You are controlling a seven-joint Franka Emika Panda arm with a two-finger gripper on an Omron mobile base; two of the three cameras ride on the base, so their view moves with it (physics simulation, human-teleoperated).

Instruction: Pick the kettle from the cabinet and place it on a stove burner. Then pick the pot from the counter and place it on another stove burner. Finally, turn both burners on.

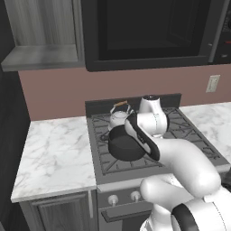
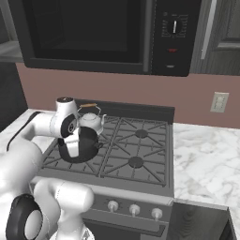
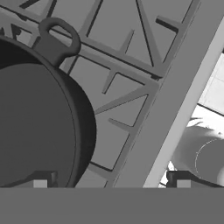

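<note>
**Pot's down, knobs are next**

Now that both vessels sit on the stove, the gripper (image 3: 111, 183) hangs above the pot (image 1: 125, 145), fingers spread wide and empty. The kettle (image 1: 119, 116) sits just behind it. The knobs (image 2: 134, 208) are down front, toward the base.

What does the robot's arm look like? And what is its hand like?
The arm is fat, smooth and shiny white, built of rounded tube pieces with dark grey rings at the joints. A black stripe runs along its wrist. The gripper ends in two small dark finger tips with pale square pads. No loose cables show.
</note>
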